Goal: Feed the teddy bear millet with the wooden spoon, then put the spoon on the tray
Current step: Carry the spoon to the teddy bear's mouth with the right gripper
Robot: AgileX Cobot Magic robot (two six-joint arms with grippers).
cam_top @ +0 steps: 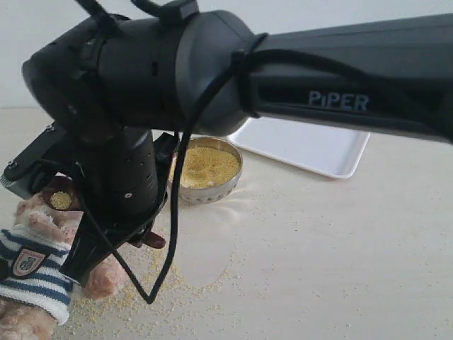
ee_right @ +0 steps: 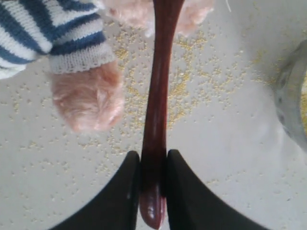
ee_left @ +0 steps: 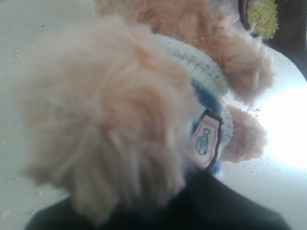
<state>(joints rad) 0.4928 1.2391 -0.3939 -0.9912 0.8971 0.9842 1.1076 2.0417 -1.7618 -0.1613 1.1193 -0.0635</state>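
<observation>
The teddy bear [cam_top: 32, 273] sits at the lower left in its striped sweater with a shield badge [ee_left: 206, 141]. My right gripper [ee_right: 153, 163] is shut on the handle end of the wooden spoon [ee_right: 158, 96]. The spoon's bowl [cam_top: 60, 200], heaped with millet, is held at the bear's face. My right arm [cam_top: 212, 64] crosses the exterior view and hides most of the spoon. More millet [cam_top: 209, 166] fills the steel bowl [cam_top: 212, 193] behind. Beyond it lies the white tray [cam_top: 311, 149]. My left gripper [ee_left: 120, 213] is pressed into the bear's fur [ee_left: 105, 124], with the dark fingers below it in the left wrist view.
Loose millet grains [cam_top: 120, 301] are scattered over the pale table around the bear and in front of the steel bowl. The bowl's rim [ee_right: 290, 110] is close to the right gripper. The bear's paw [ee_right: 86, 100] hangs beside the spoon handle.
</observation>
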